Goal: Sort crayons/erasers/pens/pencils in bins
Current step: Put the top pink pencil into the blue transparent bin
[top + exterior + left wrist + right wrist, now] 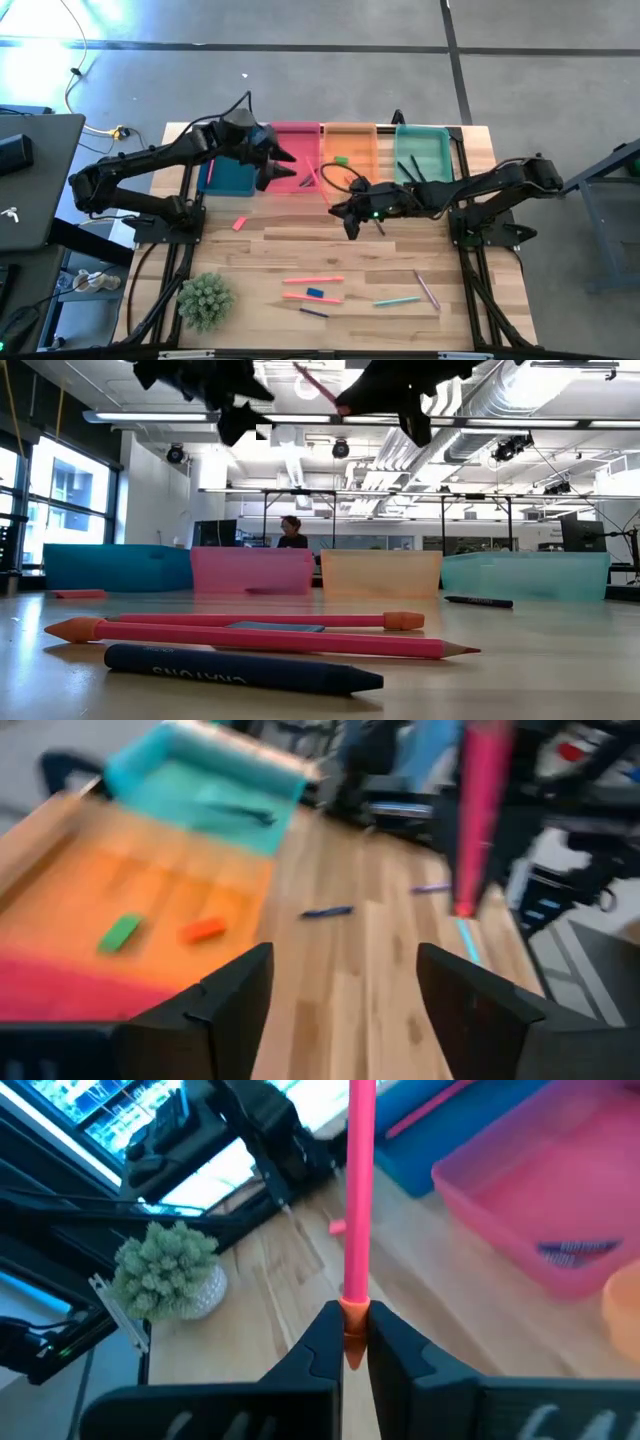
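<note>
Because my right gripper pinches the pink pencil only by its tip, I fear it pivoting short of the pink bin ahead. Wrist view: that grip looks thin. Left gripper hangs open, empty.

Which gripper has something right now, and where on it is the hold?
The right gripper pinches a pink pencil by its orange eraser end, shaft sticking out ahead. The left gripper is open and empty, over the bins.
</note>
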`<state>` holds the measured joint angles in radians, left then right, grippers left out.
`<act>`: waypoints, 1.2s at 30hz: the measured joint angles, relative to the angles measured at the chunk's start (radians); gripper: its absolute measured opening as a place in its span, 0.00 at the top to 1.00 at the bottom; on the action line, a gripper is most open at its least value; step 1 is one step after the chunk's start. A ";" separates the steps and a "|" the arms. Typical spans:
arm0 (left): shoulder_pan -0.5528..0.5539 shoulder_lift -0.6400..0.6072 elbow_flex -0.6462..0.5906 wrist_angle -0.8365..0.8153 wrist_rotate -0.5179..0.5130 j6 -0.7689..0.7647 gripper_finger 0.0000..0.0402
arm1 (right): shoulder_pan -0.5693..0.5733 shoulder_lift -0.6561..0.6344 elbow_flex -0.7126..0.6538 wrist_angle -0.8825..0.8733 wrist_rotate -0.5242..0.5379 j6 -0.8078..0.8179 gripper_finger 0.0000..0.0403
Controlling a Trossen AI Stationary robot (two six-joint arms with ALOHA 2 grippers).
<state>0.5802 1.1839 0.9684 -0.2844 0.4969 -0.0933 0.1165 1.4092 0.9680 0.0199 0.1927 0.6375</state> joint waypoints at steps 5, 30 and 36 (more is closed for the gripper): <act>-0.084 0.000 0.000 0.116 0.000 0.018 0.38 | -0.022 -0.061 0.000 0.009 -0.003 -0.079 0.98; -0.223 0.003 0.000 0.494 -0.138 -0.323 0.41 | -0.099 -0.025 0.000 0.256 -0.202 -0.350 0.98; -0.223 0.004 0.000 0.491 -0.148 -0.323 0.43 | -0.142 0.014 0.000 0.282 -0.307 -0.308 0.98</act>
<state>0.3576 1.1877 0.9684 0.2070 0.3485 -0.4168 -0.0260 1.4234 0.9680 0.3016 -0.1143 0.3291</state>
